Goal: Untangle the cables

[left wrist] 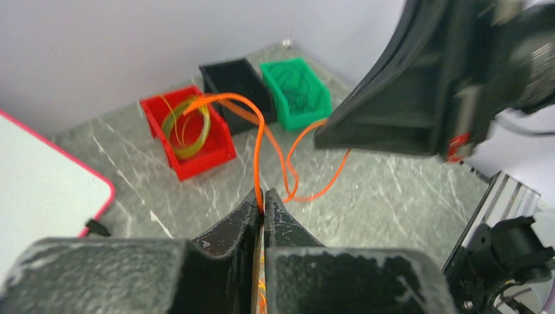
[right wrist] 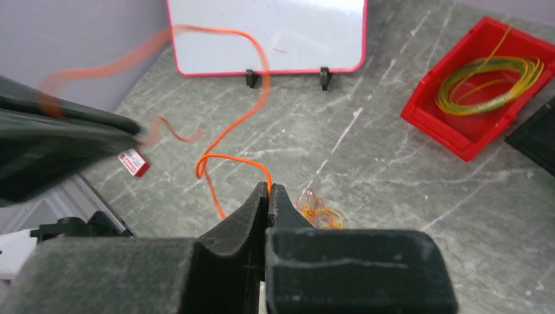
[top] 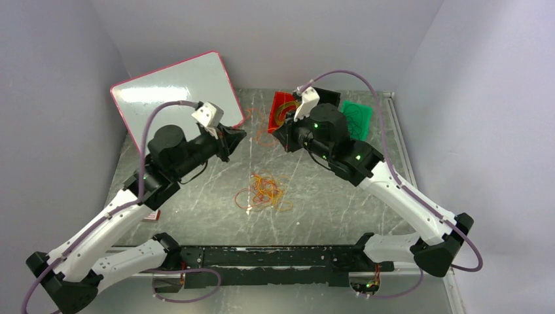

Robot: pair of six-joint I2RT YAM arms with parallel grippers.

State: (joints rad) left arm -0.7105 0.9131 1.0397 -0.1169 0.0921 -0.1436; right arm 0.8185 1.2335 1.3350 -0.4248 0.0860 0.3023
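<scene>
The cables lie as a loose tangle (top: 264, 191) of orange, yellow and red loops on the marble table's middle, also seen in the right wrist view (right wrist: 317, 210). One orange cable (left wrist: 260, 140) is stretched in the air between both grippers. My left gripper (left wrist: 264, 198) is shut on one part of it, and my right gripper (right wrist: 269, 190) is shut on another part (right wrist: 226, 159). In the top view the left gripper (top: 241, 135) and the right gripper (top: 281, 139) face each other closely, behind the tangle.
A red bin (left wrist: 203, 163) holding a yellow-green coil, a black bin (left wrist: 226, 72) and a green bin (left wrist: 314, 111) with dark cables stand at the back right. A pink-rimmed whiteboard (top: 177, 88) leans at the back left. A small red tag (right wrist: 133, 162) lies near the left arm.
</scene>
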